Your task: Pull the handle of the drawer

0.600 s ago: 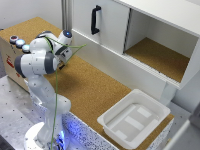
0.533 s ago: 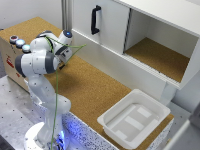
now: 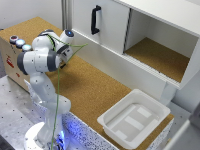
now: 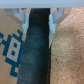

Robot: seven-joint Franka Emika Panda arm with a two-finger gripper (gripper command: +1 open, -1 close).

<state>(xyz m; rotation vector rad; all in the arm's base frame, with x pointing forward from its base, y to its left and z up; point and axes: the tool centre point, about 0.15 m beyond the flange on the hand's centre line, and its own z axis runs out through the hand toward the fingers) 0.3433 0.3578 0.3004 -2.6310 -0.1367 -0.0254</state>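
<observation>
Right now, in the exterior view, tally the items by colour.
White: 2, the cabinet and the plastic tub
Black: 1, the handle on the cabinet door
Brown: 1, the cardboard box at the exterior view's left
Total: 4

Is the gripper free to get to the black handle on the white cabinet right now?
No: the gripper is closed on another thing and must let go first, though the cork counter between the gripper and the black handle shows nothing in the way. The gripper is low, apart from it, and must rise.
</observation>
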